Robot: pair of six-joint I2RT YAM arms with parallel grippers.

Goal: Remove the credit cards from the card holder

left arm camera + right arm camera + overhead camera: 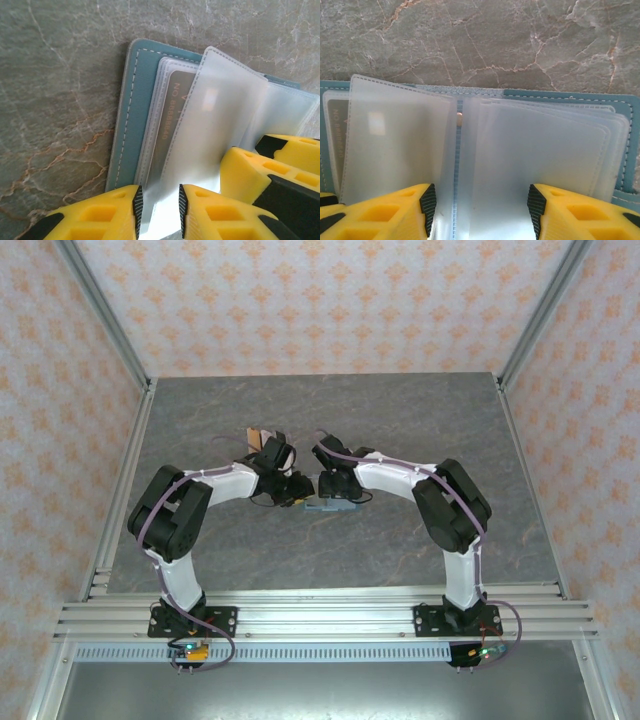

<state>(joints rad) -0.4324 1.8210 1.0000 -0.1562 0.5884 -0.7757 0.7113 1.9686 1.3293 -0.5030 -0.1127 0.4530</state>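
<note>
1. Top external view: a grey, veined stone-look table (400, 410) sits inside an aluminium frame with walls papered in an orange pattern. Both arms bend inward and meet at mid-table. The left gripper (293, 486) and right gripper (326, 484) almost touch above the flat teal bifold card holder (335, 507). Just beyond the left wrist, small thin loose cards (255, 436), brown and pale, lie on the table apart from the card holder.

2. Left wrist view: the card holder lies open, its stitched teal panel under a fan of clear plastic sleeves (220, 110). A brownish-grey printed card (172, 125) sits inside one of the lower sleeves. The left gripper's jaws stand a narrow gap apart. A lifted frosted sleeve runs down between the ribbed pads (137, 205), but nothing looks pinched.

3. Right wrist view: the right gripper (481, 210) has its jaws spread wide, one finger on each side of the centre crease, and holds nothing. I cannot tell whether the pads press the sleeves down.

4. The step in hand seems to be getting at the printed card. It would go best with the right gripper pinning the card holder flat. The left should grip the card's exposed edge rather than the slippery sleeve, then pull along the sleeve opening. Otherwise the whole card holder could drag along.
</note>
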